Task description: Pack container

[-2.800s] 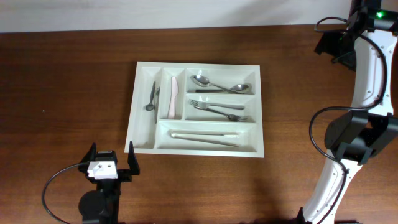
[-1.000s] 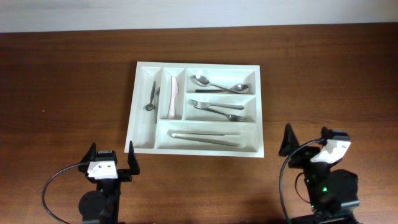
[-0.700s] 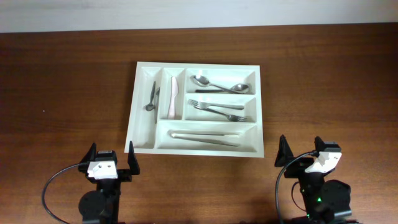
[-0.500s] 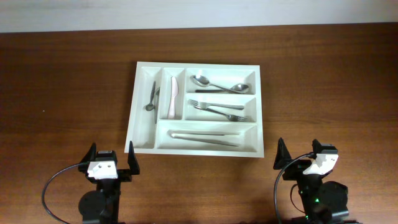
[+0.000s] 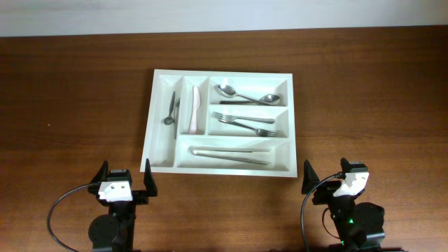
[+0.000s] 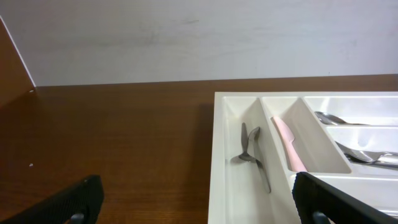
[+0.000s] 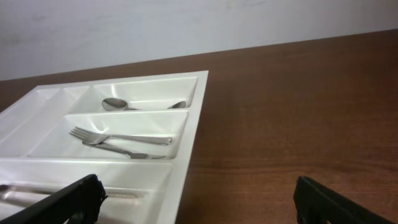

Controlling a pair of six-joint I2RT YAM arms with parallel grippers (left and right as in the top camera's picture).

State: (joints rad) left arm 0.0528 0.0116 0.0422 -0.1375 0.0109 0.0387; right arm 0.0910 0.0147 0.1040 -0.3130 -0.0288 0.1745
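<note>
The white cutlery tray (image 5: 148,133) lies in the middle of the table. It holds two spoons (image 5: 241,94), two forks (image 5: 241,123), a pink knife (image 5: 193,108), small dark utensils (image 5: 170,110) and long utensils (image 5: 231,154) in its front slot. The tray also shows in the left wrist view (image 6: 219,162) and the right wrist view (image 7: 186,155). My left gripper (image 5: 124,183) is open and empty, just in front of the tray's front left corner. My right gripper (image 5: 325,178) is open and empty, by the tray's front right corner.
The dark wooden table (image 5: 77,98) runs to a white wall (image 6: 186,37) at the back. Cables loop beside both arm bases at the front edge.
My right arm has swung down from the far right edge and settled low at the front right, drifting slightly left. The left arm and the tray contents have not moved.
</note>
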